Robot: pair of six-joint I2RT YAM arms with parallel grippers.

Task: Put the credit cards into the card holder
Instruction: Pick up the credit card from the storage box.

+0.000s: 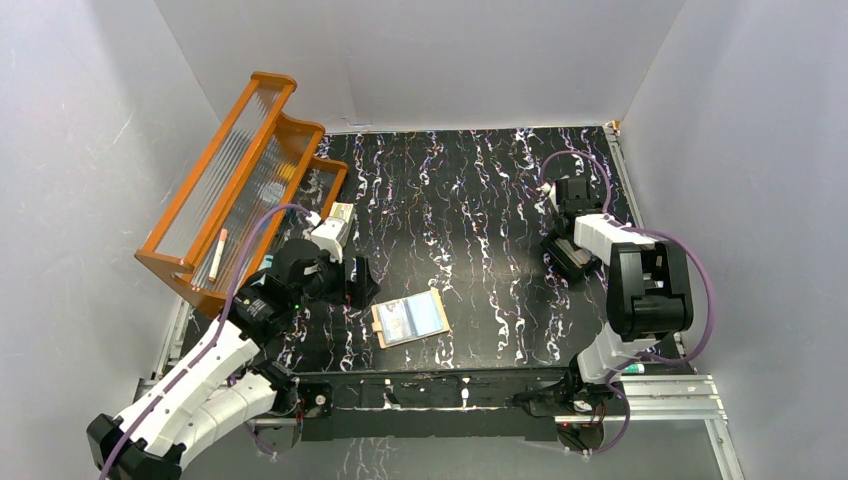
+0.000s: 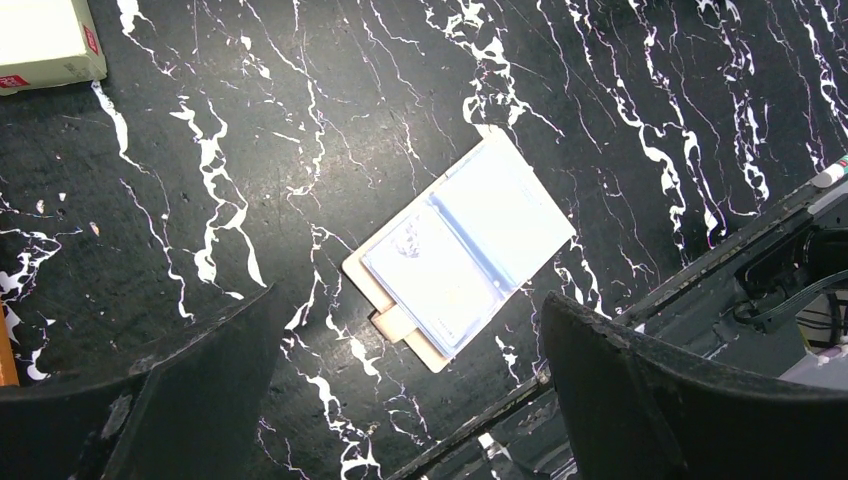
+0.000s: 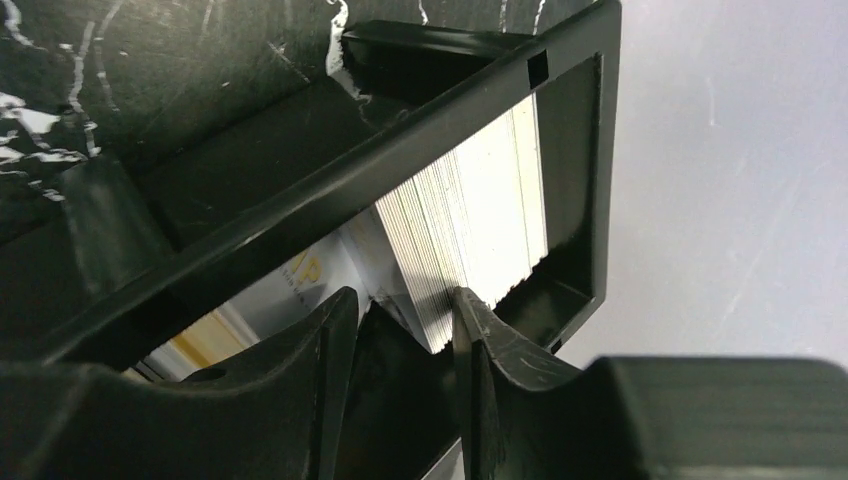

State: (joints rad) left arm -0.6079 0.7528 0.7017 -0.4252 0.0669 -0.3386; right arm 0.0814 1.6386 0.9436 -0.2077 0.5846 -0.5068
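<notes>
The tan card holder [image 1: 410, 320] lies open on the black marbled table, clear pockets up, pale cards showing inside. In the left wrist view the card holder [image 2: 465, 255] lies flat with its snap tab at the near edge. My left gripper [image 1: 355, 285] hovers just left of it, open and empty [image 2: 408, 300]. My right gripper [image 1: 562, 250] is down in the black tray [image 3: 420, 150] at the right. Its fingers stand apart around the lower corner of an upright stack of pale credit cards [image 3: 480, 220], not closed on them [image 3: 400, 300].
An orange rack [image 1: 240, 170] with ribbed clear panels stands at the back left, a pen [image 1: 216, 253] in it. A white box with a red mark [image 2: 45, 45] lies behind the left gripper. A metal rail runs along the table's near edge.
</notes>
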